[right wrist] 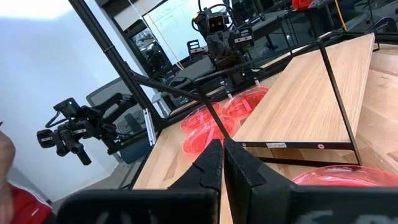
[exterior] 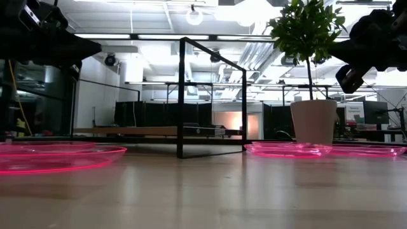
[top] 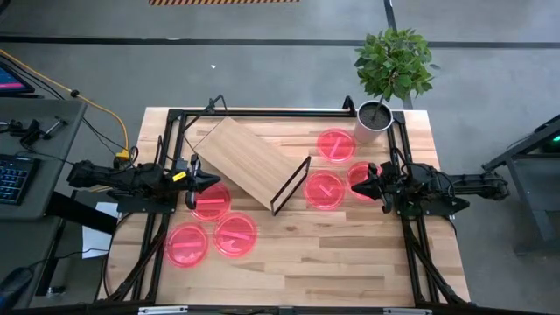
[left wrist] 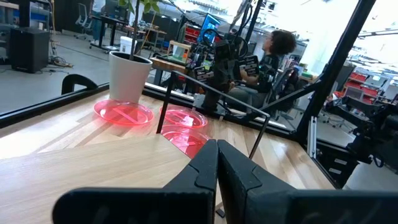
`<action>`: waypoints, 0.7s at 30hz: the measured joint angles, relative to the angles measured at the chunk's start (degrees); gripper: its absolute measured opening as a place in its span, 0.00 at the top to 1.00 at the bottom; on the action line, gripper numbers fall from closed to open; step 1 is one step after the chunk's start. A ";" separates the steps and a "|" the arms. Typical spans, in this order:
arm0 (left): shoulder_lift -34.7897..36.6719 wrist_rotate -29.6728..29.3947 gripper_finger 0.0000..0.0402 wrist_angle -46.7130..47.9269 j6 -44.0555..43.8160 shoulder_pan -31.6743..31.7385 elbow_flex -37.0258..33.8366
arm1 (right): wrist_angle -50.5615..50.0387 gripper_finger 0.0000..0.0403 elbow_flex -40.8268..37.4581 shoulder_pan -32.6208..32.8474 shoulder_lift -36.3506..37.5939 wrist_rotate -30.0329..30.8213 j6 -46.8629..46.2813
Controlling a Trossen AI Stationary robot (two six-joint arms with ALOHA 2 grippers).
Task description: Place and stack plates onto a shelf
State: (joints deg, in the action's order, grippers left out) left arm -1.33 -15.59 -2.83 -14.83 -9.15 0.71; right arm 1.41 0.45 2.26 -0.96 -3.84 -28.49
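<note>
Six pink-red plates lie flat on the table in the high view. Three are on the left [top: 210,201], [top: 187,245], [top: 235,234] and three on the right [top: 335,144], [top: 324,189], [top: 359,173]. The shelf [top: 249,162], a light wood board on a black frame, stands slantwise between them on the tabletop. My left gripper [top: 208,182] [left wrist: 217,154] is shut and hovers over the far edge of a left plate, beside the shelf's left end. My right gripper [top: 367,184] [right wrist: 222,149] is shut and hovers over the right-hand plate. In the low view both are well above the table.
A potted plant [top: 374,116] in a white pot stands at the far right corner, close to the farthest plate. A black metal frame [top: 262,111] runs along the table's far edge and sides. Bare wood [top: 332,254] lies along the near side. A seated person [left wrist: 273,56] shows beyond the table.
</note>
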 joint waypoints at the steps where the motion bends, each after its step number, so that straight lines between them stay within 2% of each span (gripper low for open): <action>1: -0.01 0.00 1.00 0.00 0.00 0.02 0.00 | 0.02 1.00 0.00 -0.02 0.01 0.00 0.00; 9: 0.00 0.00 1.00 0.00 0.00 0.00 0.00 | 0.01 1.00 0.00 -0.02 0.00 0.16 0.38; 12: 0.01 0.00 1.00 0.00 0.00 0.00 0.02 | 0.81 1.00 0.00 0.00 -0.01 2.17 0.53; 14: 0.01 0.00 1.00 0.00 0.00 0.02 0.00 | 4.40 1.00 0.00 -0.01 -0.01 4.02 -7.13; 19: -0.01 -0.01 1.00 0.00 0.00 0.01 0.00 | 11.92 1.00 0.21 -0.02 -0.05 18.64 -27.26; 21: -0.01 0.00 1.00 0.02 0.00 0.02 0.00 | 13.64 1.00 0.30 -0.03 -0.11 21.57 -31.56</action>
State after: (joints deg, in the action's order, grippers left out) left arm -1.34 -15.59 -2.81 -14.83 -9.13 0.71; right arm 15.05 0.75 2.23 -1.07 17.73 -60.05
